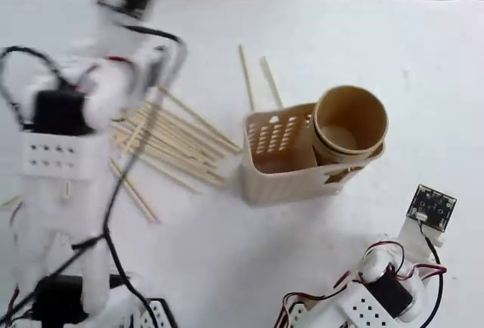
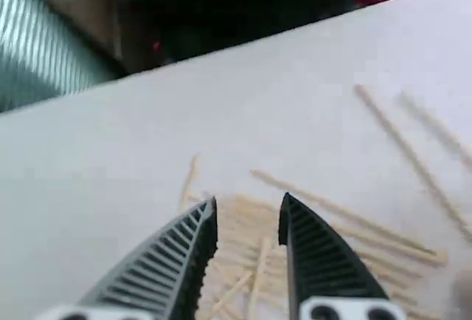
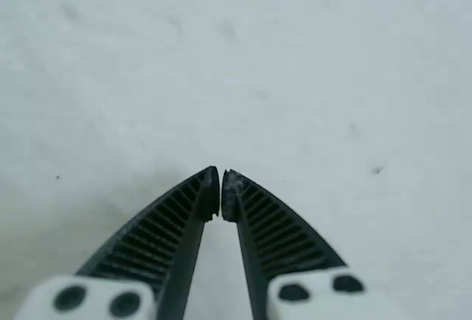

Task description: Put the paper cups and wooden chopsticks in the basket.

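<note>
A cream basket stands at the table's middle with stacked brown paper cups in its right end. A pile of wooden chopsticks lies left of the basket, and two more chopsticks rest just behind it. My left gripper hovers open above the chopsticks, nothing between its fingers. The left arm stands over the pile's left side. My right gripper is shut on nothing above bare table, with the right arm at the front right.
The white table has free room behind and right of the basket. A single chopstick lies apart in front of the pile. Cables hang along the left arm.
</note>
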Robot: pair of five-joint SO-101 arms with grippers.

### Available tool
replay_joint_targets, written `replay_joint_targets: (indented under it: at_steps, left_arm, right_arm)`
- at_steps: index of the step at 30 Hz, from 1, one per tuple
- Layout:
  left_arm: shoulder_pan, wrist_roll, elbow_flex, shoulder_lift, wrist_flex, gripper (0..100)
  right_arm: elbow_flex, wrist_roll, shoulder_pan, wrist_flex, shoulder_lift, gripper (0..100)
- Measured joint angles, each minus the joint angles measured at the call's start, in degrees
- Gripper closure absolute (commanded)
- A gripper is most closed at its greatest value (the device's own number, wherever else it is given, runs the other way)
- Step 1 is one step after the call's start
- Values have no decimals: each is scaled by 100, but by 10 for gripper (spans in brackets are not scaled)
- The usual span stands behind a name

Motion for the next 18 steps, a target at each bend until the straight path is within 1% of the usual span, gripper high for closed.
replay_joint_targets:
  at_steps: [2,3,6,10,12,14,18]
  left_arm:
    - [-668,-105,492,0,-9,847]
    - [-949,-299,791,0,-53,847]
    - [-1468,-1196,1829,0,-229,847]
    - [-1776,-2523,2980,0,-255,847]
    - [-1881,-2945,3297,0,-255,847]
    - [-1952,-3095,3411,0,-343,846]
    - [-1960,-3138,3455,0,-466,846]
  right_arm:
    - [0,0,0,0,0,979]
    - [0,0,0,0,0,979]
    - [0,0,0,0,0,979]
    - [0,0,0,0,0,979]
    - [0,0,0,0,0,979]
    - [0,0,-9,0,0,979]
    - [0,0,-9,0,0,979]
